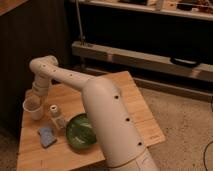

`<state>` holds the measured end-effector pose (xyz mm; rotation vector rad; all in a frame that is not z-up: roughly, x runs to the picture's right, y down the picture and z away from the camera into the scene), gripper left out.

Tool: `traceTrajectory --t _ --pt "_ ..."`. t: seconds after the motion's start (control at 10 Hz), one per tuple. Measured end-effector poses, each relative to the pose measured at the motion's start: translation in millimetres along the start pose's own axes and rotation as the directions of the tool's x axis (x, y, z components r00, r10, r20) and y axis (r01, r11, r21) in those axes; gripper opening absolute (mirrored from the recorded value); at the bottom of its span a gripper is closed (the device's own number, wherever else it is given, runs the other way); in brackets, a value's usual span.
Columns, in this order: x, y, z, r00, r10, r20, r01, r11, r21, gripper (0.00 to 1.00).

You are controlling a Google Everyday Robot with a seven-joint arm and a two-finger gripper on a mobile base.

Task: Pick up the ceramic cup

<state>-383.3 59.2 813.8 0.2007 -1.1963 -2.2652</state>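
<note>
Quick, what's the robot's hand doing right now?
Gripper: down at the ceramic cup on the left of the table, beside the small bottle; a hold cannot be told.
</note>
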Motion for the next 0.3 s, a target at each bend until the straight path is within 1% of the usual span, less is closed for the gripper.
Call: traceTrajectory --t 0.2,0.3 --pt "5.0 -30.3 -46.2 0.999 -0.046 -0.009 0.046 0.999 -0.006 0.00" --pt "6.8 -42.5 -69.9 0.998 -0.058 -0.012 0.058 0.998 -0.016 0.00"
